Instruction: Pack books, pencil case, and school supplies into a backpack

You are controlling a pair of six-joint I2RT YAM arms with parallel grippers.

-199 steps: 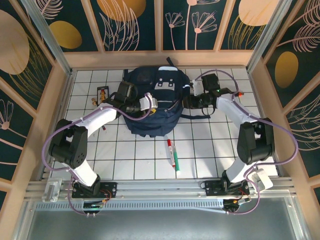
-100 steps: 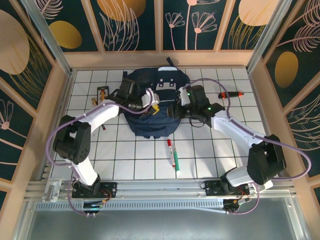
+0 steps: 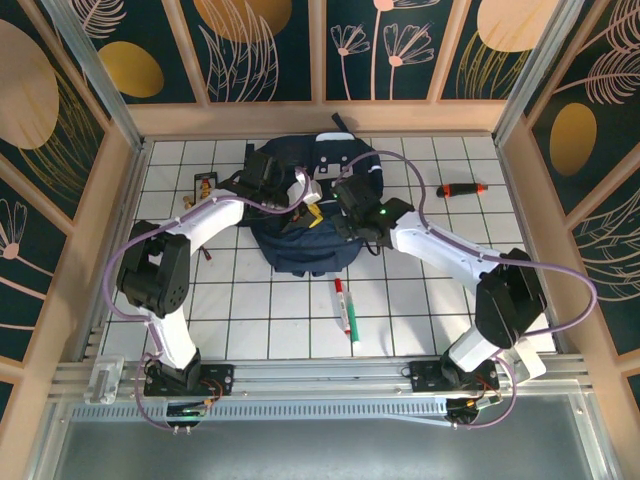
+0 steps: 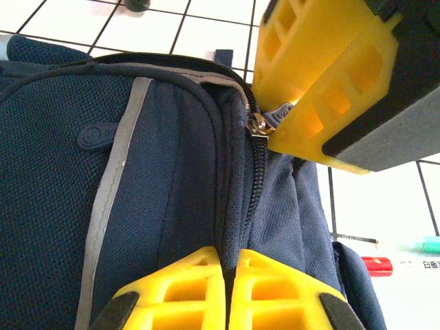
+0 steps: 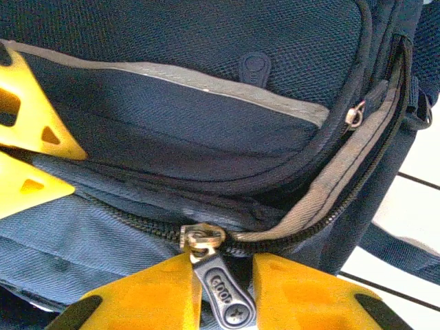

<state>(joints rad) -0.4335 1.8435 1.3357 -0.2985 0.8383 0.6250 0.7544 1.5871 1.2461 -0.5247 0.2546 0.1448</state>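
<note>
The backpack [image 3: 305, 245] is sitting upper centre of the top view. It's soft and floppy, so I'm judging it's going to sag unless braced. My left gripper [image 4: 227, 265] is pinching shut on a fold of the backpack beside the zip. My right gripper [image 5: 223, 271] is standing narrow around the zipper pull [image 5: 221, 292], the best hold, but I can't tell if it's clamping. The marker pen [image 3: 345, 306], light and rigid, is lying below the backpack. Folds and arms are hiding the backpack's inside.

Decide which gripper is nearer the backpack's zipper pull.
Right. The right gripper straddles the zipper pull; the left gripper is shut on the backpack fabric, a little way from the pull.
</note>
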